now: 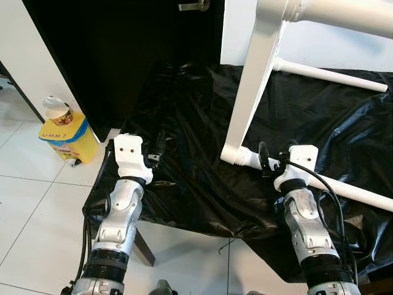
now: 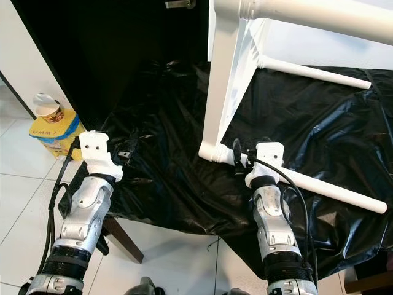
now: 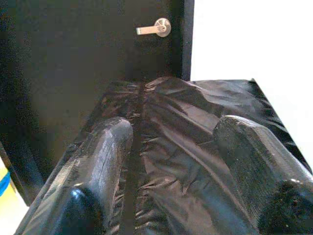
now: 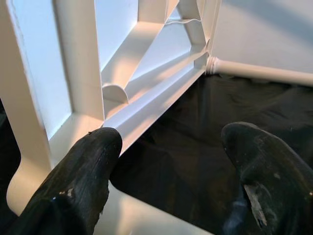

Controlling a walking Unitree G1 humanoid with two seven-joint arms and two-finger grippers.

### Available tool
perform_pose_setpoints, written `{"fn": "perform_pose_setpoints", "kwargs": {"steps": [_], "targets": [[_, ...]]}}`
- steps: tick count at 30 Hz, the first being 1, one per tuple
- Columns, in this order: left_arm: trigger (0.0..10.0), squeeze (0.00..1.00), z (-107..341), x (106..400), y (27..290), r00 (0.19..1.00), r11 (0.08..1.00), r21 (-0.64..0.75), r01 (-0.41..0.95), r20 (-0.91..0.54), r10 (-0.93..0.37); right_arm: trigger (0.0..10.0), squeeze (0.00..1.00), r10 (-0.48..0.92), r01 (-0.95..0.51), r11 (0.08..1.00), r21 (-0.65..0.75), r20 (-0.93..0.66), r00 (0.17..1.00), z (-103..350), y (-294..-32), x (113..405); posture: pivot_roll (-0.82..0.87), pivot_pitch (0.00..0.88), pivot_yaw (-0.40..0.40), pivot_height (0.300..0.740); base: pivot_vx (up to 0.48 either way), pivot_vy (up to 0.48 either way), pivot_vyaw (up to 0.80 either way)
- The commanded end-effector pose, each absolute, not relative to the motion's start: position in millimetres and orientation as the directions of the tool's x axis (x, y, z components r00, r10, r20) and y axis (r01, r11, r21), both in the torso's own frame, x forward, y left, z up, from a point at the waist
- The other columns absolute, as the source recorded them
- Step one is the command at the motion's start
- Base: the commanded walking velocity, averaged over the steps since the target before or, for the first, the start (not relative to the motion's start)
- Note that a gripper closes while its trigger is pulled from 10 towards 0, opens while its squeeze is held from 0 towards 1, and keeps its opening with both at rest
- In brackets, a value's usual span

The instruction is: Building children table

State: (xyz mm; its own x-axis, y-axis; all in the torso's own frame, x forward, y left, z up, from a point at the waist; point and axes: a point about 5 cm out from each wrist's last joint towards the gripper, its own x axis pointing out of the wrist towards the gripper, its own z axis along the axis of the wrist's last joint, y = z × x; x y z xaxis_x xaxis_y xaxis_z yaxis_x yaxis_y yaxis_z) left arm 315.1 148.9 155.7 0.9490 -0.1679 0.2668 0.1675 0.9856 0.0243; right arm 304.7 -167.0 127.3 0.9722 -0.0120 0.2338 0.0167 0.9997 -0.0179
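Note:
The white children's table (image 1: 250,86) lies on its side on a black plastic sheet (image 1: 184,178), with its top standing upright. One white leg (image 1: 350,189) runs along the sheet towards my right, and another leg (image 1: 334,75) lies farther back. My right gripper (image 1: 265,161) sits at the corner where the near leg meets the top. In the right wrist view that gripper (image 4: 168,161) is open, its fingers (image 4: 83,181) just above the leg, with the ribbed underside (image 4: 146,73) ahead. My left gripper (image 3: 173,156) is open over bare sheet, holding nothing.
A yellow bin (image 1: 69,136) with a paper cup on it stands at the left by the white wall. A black door with a silver handle (image 3: 155,28) rises behind the sheet. A dark wooden leg (image 1: 145,247) slants on the white tiles near my left arm.

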Motion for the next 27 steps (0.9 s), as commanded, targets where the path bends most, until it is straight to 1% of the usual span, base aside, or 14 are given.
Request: {"fn": "perform_pose_setpoints", "kwargs": {"steps": [1, 11, 20, 22, 24, 27], "targets": [[10.0, 0.00, 154, 316, 146, 0.934, 0.970, 0.047, 0.237, 0.265, -0.241, 10.0, 0.00, -0.026, 0.030, 0.999, -0.012, 0.240, 0.970, 128, -169, 307, 0.05, 0.000, 0.010, 0.740, 0.000, 0.000, 0.00], [10.0, 0.00, 161, 323, 142, 0.926, 0.968, 0.049, 0.245, 0.285, -0.249, 10.0, 0.00, -0.026, 0.029, 1.000, -0.009, 0.262, 0.965, 134, -168, 313, 0.05, 0.000, 0.010, 0.740, 0.000, 0.000, 0.00], [10.0, 0.00, 154, 315, 144, 0.931, 0.968, 0.044, 0.246, 0.266, -0.249, 10.0, 0.00, -0.026, 0.029, 1.000, -0.009, 0.242, 0.970, 127, -168, 305, 0.05, 0.000, 0.013, 0.740, 0.000, 0.000, 0.00], [10.0, 0.00, 150, 310, 144, 0.935, 0.968, 0.041, 0.247, 0.253, -0.249, 10.0, 0.00, -0.028, 0.031, 0.999, -0.009, 0.230, 0.973, 123, -168, 299, 0.05, 0.024, 0.019, 0.740, 0.000, 0.000, 0.00], [10.0, 0.00, 150, 310, 144, 0.935, 0.968, 0.041, 0.247, 0.253, -0.249, 10.0, 0.00, -0.028, 0.031, 0.999, -0.009, 0.230, 0.973, 123, -168, 299, 0.05, 0.024, 0.019, 0.740, 0.000, 0.000, 0.00], [10.0, 0.00, 146, 305, 144, 0.937, 0.968, 0.038, 0.248, 0.243, -0.250, 10.0, 0.00, -0.032, 0.035, 0.999, -0.007, 0.219, 0.975, 119, -168, 294, 0.06, 0.049, 0.022, 0.740, 0.000, 0.000, 0.00]]}}
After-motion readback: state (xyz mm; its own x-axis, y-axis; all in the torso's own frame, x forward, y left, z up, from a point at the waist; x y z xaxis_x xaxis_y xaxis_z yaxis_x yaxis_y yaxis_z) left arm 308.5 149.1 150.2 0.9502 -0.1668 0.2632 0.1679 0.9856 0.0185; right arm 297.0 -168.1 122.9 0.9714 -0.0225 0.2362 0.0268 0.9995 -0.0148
